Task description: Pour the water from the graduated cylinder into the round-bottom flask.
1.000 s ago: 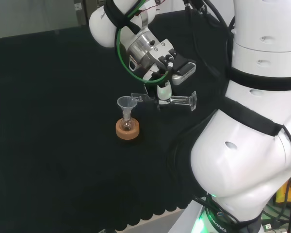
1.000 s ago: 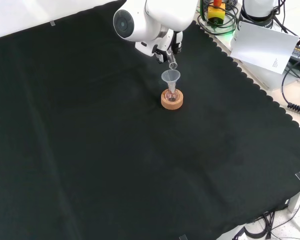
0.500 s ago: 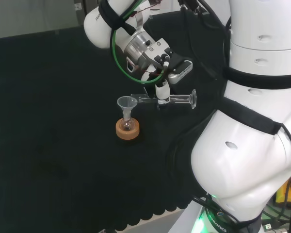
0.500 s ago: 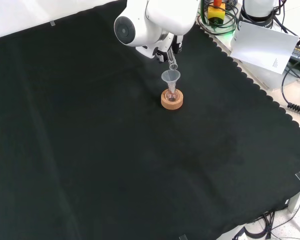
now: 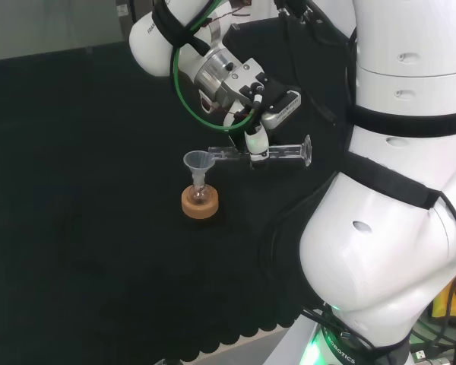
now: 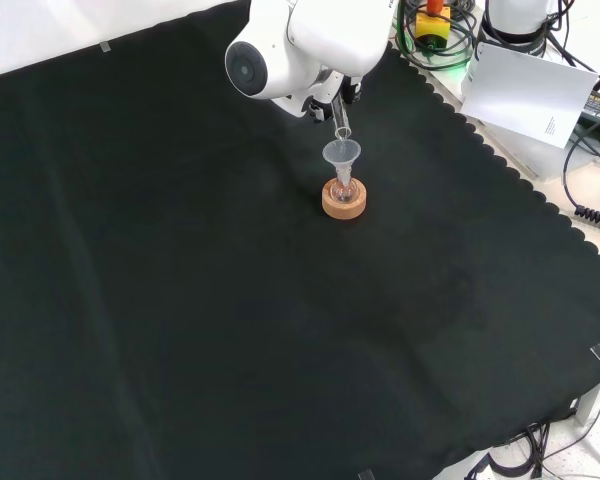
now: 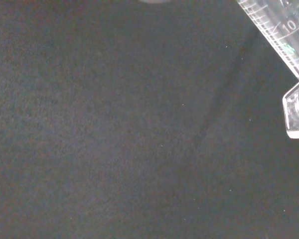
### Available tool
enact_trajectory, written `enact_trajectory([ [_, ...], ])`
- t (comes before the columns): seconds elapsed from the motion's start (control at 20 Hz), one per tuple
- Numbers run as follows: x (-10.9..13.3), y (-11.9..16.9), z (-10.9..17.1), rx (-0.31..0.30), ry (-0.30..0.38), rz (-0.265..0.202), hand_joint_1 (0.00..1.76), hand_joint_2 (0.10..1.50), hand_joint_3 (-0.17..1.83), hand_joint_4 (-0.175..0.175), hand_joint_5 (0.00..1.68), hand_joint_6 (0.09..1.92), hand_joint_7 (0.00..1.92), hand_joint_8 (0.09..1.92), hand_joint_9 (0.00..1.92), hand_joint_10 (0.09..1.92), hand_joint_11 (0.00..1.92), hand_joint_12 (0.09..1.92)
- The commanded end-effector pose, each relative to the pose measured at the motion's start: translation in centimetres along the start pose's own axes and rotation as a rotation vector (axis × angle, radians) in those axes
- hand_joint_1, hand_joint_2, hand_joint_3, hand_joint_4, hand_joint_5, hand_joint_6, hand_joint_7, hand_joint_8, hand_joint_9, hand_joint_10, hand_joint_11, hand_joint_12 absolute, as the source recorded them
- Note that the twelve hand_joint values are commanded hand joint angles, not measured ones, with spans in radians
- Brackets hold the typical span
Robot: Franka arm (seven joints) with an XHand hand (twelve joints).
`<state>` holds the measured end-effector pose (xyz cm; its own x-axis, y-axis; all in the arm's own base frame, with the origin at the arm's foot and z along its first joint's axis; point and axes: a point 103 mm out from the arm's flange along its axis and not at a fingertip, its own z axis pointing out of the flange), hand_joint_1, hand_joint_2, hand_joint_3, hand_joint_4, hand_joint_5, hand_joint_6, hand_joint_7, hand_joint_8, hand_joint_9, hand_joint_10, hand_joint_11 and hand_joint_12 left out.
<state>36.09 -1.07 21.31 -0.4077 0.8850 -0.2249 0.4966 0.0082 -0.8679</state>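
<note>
The hand (image 5: 252, 141) hangs above the bench (image 5: 83, 152), its fingers (image 5: 255, 144) curled round the middle of the graduated cylinder (image 5: 277, 154), which lies almost level in the air. In the head view the cylinder's foot points toward 3 o'clock, close to the arm's big white link (image 5: 395, 152), and its spout points toward 9 o'clock, ending just at the rim of the funnel (image 5: 199, 163). The funnel sits upright in the neck of the round-bottom flask (image 5: 201, 195), and the flask rests in a cork ring (image 5: 200, 204) on the black cloth. From the hand, flask and stand lie at about 8 o'clock, lower down and near.

In the front view the arm's white link with its round grey cap (image 6: 242, 68) stands before most of the hand; the cylinder's (image 6: 340, 118) mouth end slants down from under it to the funnel (image 6: 342, 154), with the flask (image 6: 343, 187) and the cork ring (image 6: 343, 200) at 6 o'clock from the spout. I cannot tell whether any water is running, or how much the flask holds.

In the wrist view the cylinder's (image 7: 279, 37) marked wall and its clear foot show close up over the dark cloth (image 7: 114, 129)
</note>
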Motion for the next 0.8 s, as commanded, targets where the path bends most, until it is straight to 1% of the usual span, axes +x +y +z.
enact_trajectory([
  [0.05,0.0,-0.3,-0.4,0.004,-0.010,0.010,1.26,1.11,0.00,-0.175,0.98,1.01,1.01,0.99,1.42,0.09,1.22,0.76],
  [0.6,0.9,-0.6,-1.6,0.046,-0.053,0.041,1.26,1.11,0.00,-0.175,0.98,1.02,1.00,0.99,1.43,0.09,1.22,0.76],
  [0.8,1.3,-0.6,-2.0,0.062,-0.072,0.067,1.26,1.11,0.00,-0.175,0.97,1.02,1.00,1.00,1.43,0.09,1.22,0.76],
])
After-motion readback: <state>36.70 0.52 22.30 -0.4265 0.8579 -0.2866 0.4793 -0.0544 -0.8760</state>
